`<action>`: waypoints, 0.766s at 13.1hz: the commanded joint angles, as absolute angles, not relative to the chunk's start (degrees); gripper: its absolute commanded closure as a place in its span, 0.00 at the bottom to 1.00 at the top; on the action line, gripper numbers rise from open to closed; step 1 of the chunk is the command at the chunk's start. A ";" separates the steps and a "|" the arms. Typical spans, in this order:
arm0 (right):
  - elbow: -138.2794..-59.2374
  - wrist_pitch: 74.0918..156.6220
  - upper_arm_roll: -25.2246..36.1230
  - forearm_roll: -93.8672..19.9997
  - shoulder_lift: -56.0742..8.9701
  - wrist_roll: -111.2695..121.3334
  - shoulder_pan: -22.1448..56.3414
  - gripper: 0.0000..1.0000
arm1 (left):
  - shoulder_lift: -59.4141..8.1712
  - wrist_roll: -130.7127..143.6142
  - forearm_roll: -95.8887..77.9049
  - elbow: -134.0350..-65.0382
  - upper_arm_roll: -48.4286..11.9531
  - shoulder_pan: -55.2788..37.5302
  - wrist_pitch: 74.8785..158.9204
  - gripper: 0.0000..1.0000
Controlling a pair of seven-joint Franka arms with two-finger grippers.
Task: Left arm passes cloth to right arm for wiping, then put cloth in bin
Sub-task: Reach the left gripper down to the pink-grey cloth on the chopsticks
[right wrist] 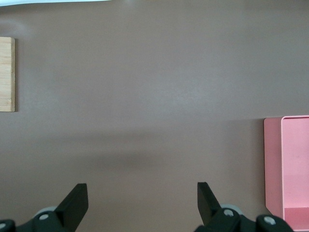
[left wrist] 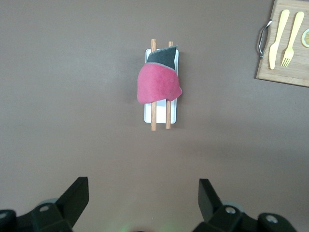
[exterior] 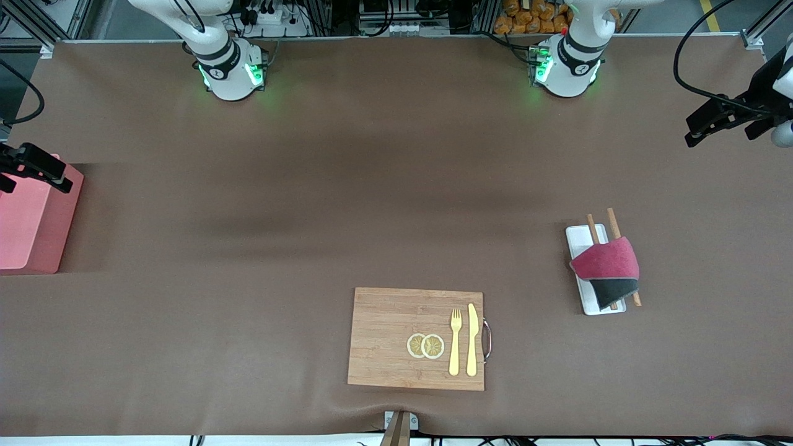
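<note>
The crimson-pink cloth with its dark reverse showing lies draped over the white tray toward the left arm's end of the table; it also shows in the left wrist view. The salmon-pink bin stands at the right arm's end and shows in the right wrist view. My left gripper hangs open and empty high over the table's left-arm end, apart from the cloth. My right gripper hangs open and empty high over the table beside the bin.
Two wooden chopsticks lie on the tray under the cloth. A wooden cutting board with lemon slices, a yellow fork and a knife lies near the front camera's edge.
</note>
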State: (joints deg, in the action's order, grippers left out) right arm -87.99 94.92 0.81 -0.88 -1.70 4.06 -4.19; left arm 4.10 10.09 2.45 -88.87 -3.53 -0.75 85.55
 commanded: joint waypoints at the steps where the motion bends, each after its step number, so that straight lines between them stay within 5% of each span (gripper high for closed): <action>1: -88.51 94.83 0.35 0.00 -0.97 4.57 -4.66 0.00 | 4.48 9.93 3.69 -88.50 -1.77 -1.93 85.34 0.00; 10: -88.51 94.31 0.53 -0.18 -1.23 4.48 -5.10 0.00 | -4.82 9.58 1.67 -89.99 -2.11 -0.79 90.60 0.00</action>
